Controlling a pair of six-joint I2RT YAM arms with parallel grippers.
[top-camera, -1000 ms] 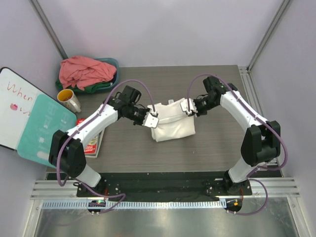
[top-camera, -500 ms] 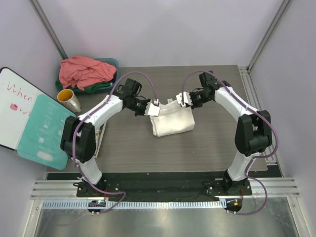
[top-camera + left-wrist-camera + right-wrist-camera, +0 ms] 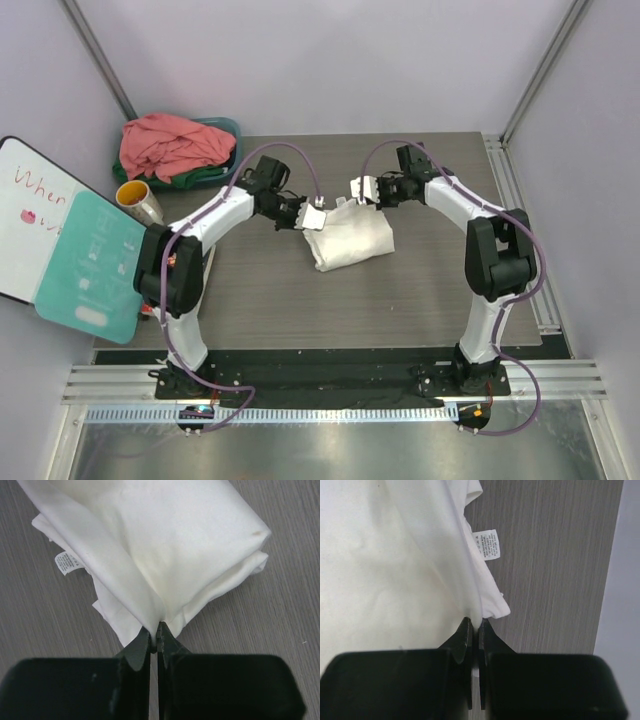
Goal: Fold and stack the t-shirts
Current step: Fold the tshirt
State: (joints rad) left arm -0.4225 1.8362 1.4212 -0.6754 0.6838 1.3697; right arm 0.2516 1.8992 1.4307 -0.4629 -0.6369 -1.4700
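Left gripper (image 3: 154, 640) pinching white t-shirt (image 3: 352, 240) edge, 10 o'clock side; right gripper (image 3: 475, 626) nipped tight likewise at 12 (care label (image 3: 487, 544) showing).

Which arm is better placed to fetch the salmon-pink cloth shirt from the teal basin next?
Probably the left. The left gripper and right gripper are both shut on the folded white cloth t-shirt, but the left one sits nearer the salmon-pink cloth shirt heaped in the teal basin.
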